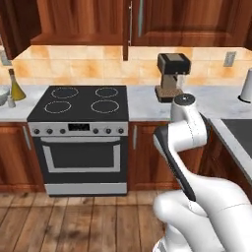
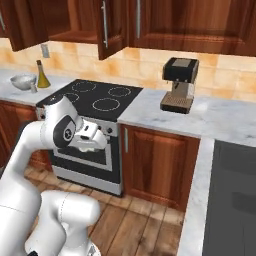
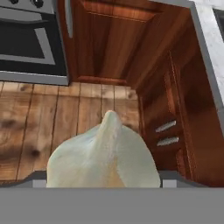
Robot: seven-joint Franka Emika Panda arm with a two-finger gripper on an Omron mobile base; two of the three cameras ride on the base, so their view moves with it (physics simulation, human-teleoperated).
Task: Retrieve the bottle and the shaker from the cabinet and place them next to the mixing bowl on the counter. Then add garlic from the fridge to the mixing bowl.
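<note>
The claw point(image 3: 105, 183) is gripping a garlic bulb point(image 3: 104, 155), jaws standing wide around its pale papery body; in the hand view the bulb is sitting between them with its pointed tip aimed away from the camera, above the wooden floor point(image 3: 39, 127) and the corner base cabinets. The arm is folded in close to the robot's body, well apart from the goal.

The mixing bowl point(image 2: 22, 81) is resting on the surface point(image 2: 15, 92) to the left of the stove point(image 1: 78, 103), with the bottle point(image 2: 43, 75) standing just beside it and the shaker point(image 2: 34, 88) close in front. Those two look already delivered, so I am judging the garlic drop as the remaining step.

The risks are lying in the carry. The bulb is rounded, so a quick swing could be letting it roll out of the grip. The cabinet point(image 2: 107, 27) door is hanging open above the stove, and a high approach could be clipping it. Coming in low, the arm could be knocking the tall bottle over, since it is crowding the bowl's rim.
</note>
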